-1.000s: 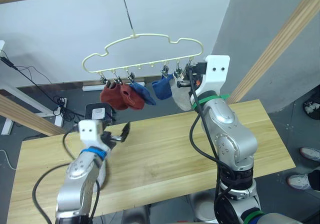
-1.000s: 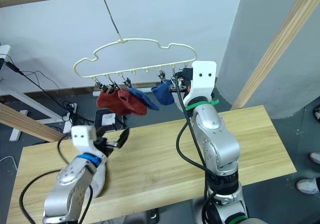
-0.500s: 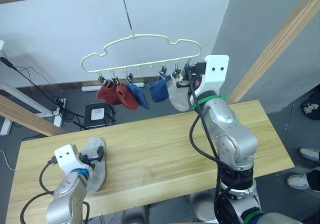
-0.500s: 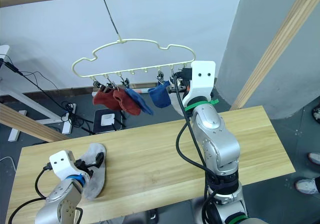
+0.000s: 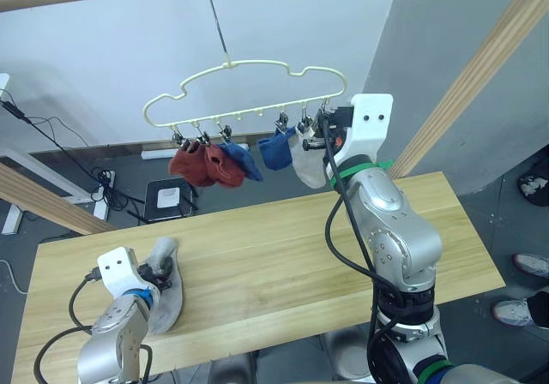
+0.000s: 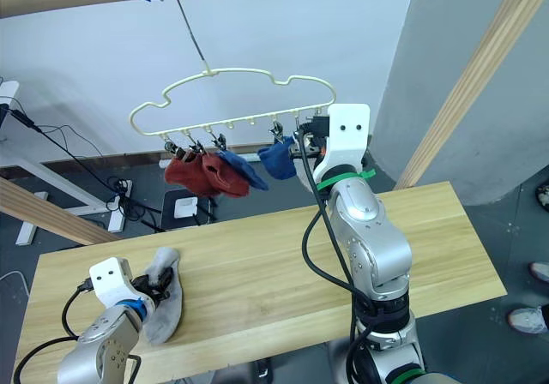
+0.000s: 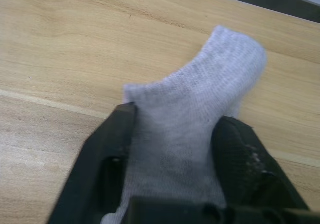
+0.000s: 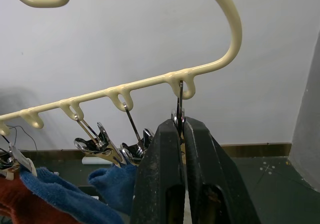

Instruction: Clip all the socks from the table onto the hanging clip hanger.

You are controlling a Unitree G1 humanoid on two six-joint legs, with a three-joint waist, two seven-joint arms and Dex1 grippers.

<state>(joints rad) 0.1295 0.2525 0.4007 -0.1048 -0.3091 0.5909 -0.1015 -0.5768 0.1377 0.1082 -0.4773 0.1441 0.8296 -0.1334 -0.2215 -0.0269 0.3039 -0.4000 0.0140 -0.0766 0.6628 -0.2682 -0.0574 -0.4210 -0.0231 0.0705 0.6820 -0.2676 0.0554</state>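
No writing, label, brand mark, number or sign can be read anywhere in these views.

Table (image 5: 283, 255): light wood planks, visible grain, smooth satin finish. Grey sock (image 7: 200, 114) near its left end: soft knit cloth, matt, fine ribbed texture. Left gripper (image 7: 172, 176) fingers: matt black plastic, slightly scuffed. Clip hanger (image 8: 150, 81): pale yellow, smooth glossy coating. Its clips (image 8: 95, 146): shiny bare metal. Hung socks (image 5: 214, 163): fuzzy matt cloth, rust-red and blue. Right gripper (image 8: 181, 134): black, semi-gloss.
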